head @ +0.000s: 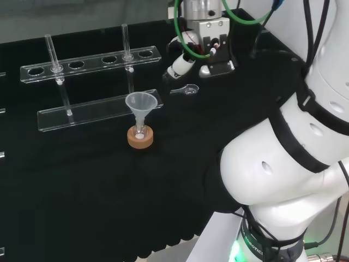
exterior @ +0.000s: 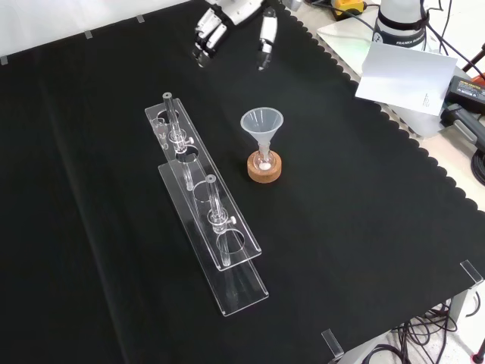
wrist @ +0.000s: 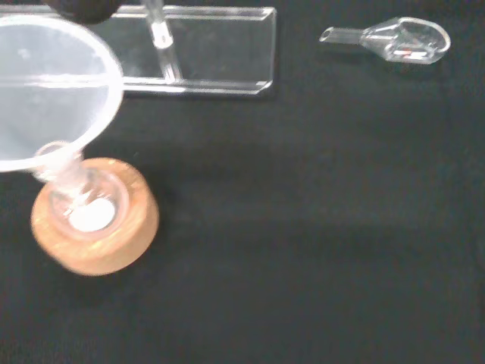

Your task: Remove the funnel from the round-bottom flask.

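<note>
Clear plastic, the funnel (head: 143,103) stood upright with its stem down in the flask (head: 140,132), which sat on a cork ring (head: 140,138) near the middle of the cloth (head: 82,180). In the head view, a clear rack (head: 92,60) lay just behind the funnel, and a small clear scoop (head: 185,90) lay to the right, apart from both. The hand (head: 182,64) hung above the cloth beyond the scoop, well apart from the funnel, fingers relaxed and pointing down, holding nothing. In the front view, the hand (exterior: 227,26) was at the top edge, with the funnel (exterior: 262,126) nearer.
</note>
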Controlling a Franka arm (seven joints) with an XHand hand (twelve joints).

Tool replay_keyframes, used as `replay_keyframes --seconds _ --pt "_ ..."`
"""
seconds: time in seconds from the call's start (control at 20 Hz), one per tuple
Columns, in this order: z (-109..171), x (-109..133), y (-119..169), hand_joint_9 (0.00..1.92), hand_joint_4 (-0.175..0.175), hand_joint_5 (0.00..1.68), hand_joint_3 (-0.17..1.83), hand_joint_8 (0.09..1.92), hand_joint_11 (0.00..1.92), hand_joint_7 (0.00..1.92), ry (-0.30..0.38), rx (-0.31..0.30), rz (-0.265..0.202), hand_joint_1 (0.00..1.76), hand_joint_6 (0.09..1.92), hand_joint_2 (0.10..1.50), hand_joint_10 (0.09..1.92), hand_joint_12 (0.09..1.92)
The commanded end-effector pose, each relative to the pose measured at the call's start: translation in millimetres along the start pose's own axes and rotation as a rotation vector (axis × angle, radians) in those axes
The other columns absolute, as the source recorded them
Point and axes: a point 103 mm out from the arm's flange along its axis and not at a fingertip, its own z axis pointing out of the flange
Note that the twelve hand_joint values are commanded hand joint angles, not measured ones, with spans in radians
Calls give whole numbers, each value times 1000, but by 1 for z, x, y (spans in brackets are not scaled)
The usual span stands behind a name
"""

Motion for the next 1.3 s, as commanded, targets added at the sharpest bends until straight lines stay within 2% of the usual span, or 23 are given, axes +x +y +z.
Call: replay_keyframes --seconds 0.05,0.25,0.65,1.1,1.3 --pt "3 38 -19 221 -34 176 -55 599 261 0 -17 51 -9 616 87 837 765 1462" --pt "6 49 -20 186 -33 134 -61 526 266 0 -10 81 -20 609 87 829 790 1473" --pt "18 63 -6 44 -29 7 -67 201 243 0 -2 144 -52 591 87 811 870 1503" --pt "32 66 10 66 -33 0 -69 260 263 0 -5 165 -102 574 87 796 903 1512" --pt "40 72 15 73 -34 0 -69 277 272 0 -33 200 -108 573 87 794 903 1513"
